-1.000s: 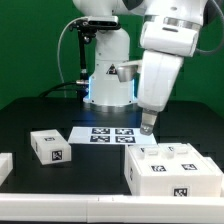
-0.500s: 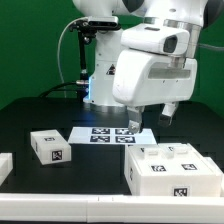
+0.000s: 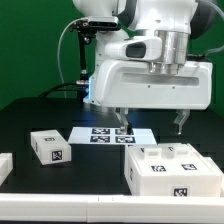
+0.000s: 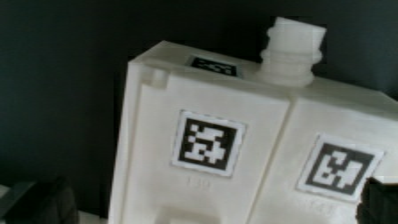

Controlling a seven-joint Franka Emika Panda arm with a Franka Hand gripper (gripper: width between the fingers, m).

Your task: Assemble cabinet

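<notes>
While nothing is lifted yet, the arm looks to be lining up for a first grasp on the cabinet (image 3: 168, 172). It sits on the tabletop (image 3: 30, 118) at the lower right of the exterior view and fills most of the wrist view (image 4: 214, 110), with its tags showing. The gripper (image 3: 151, 123) hangs just above the cabinet's far edge, jaws spread as wide as they go, and holds nothing. My guess is that the next move calls for lowering the fingers squarely either side of a wall of the body before closing. The small tagged block (image 3: 50, 146) at lower left and the marker board (image 3: 100, 132) at centre lie clear of the gripper. Compared with a second ago, the wrist has swung round. Then the gripper showed narrow, its tip over the board; now its broad face is toward us, with the fingers well apart.
</notes>
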